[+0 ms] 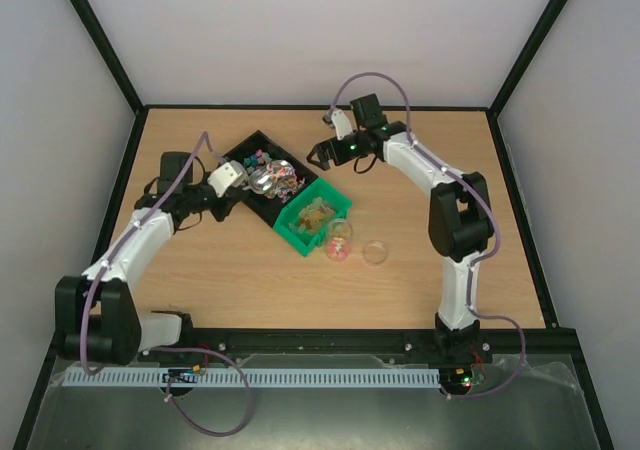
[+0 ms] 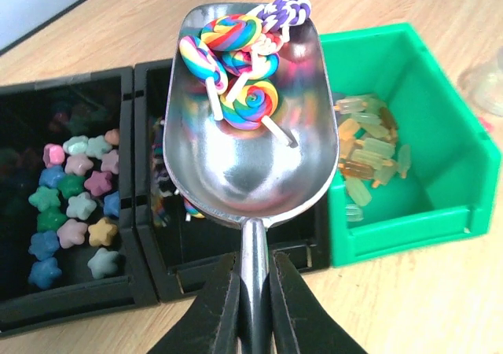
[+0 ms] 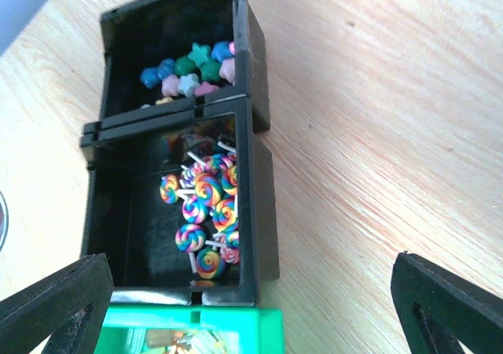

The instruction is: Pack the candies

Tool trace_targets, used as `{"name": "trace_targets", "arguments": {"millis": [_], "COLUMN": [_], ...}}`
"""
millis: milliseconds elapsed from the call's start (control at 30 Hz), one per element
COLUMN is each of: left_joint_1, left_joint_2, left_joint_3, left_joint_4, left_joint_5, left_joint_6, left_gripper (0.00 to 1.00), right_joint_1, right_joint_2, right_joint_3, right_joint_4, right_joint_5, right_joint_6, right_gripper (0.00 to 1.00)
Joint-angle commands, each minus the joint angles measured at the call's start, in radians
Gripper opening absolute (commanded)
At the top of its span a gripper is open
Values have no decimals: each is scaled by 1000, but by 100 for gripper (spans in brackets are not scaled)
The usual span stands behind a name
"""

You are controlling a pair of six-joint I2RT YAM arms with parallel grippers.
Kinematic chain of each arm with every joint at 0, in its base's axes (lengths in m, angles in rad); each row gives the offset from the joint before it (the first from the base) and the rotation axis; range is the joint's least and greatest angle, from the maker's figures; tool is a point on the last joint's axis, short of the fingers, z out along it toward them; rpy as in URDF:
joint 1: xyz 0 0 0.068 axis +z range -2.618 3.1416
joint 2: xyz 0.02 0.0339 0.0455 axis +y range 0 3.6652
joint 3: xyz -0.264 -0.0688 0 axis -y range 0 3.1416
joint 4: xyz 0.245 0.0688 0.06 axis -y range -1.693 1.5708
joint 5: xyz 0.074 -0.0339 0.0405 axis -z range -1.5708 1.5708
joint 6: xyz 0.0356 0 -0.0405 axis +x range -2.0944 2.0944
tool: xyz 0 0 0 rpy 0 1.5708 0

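Star-shaped candies [image 2: 75, 189] fill the leftmost black bin [image 2: 71, 311]. The second black bin [image 3: 263, 212] beside it holds swirl lollipops [image 3: 206, 212]. Over that second bin the left claw [image 2: 253, 291] is clamped on the handle of a metal scoop [image 2: 251, 157]. The scoop sits about level, with a small heap of scooped lollipops [image 2: 236, 63] lying toward its far lip.

The scoop's long axis runs straight out from the claw, mouth pointing away from the wrist. Touching the black bins on the right is a green bin [image 2: 409, 236] of pale popsicle-shaped sweets [image 2: 369, 157]. Past it a clear jar [image 1: 339, 238] stands on the wooden surface [image 1: 250, 280], with its round lid [image 1: 375, 252] just beside it.

The coming move probably turns on this: the jar lies to the right of the scoop's mouth, beyond the green bin. The loaded scoop would have to cross that bin and then tip.

The left arm is stretched low and forward. The right arm folds back leftward from its elbow, and the right claw [image 3: 251, 307] hangs over bare table beside the black bins, spread wide and holding nothing.
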Motion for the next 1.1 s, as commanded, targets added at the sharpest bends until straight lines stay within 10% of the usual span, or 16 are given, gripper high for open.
{"name": "trace_targets", "arguments": {"millis": [0, 1067], "left_joint_1": [-9, -441], "left_joint_2": [-90, -102], "left_joint_3": [58, 316], "left_joint_4": [-189, -616], "left_joint_5": [63, -199], "left_joint_6": [108, 96], "left_gripper": [2, 2], "right_joint_1": [-35, -168], "right_joint_2": [-112, -542], "right_joint_3": [-10, -555], "right_joint_4": [-102, -154], "right_joint_5": [-60, -278], "right_joint_6": [-29, -92], "right_gripper": [99, 99]}}
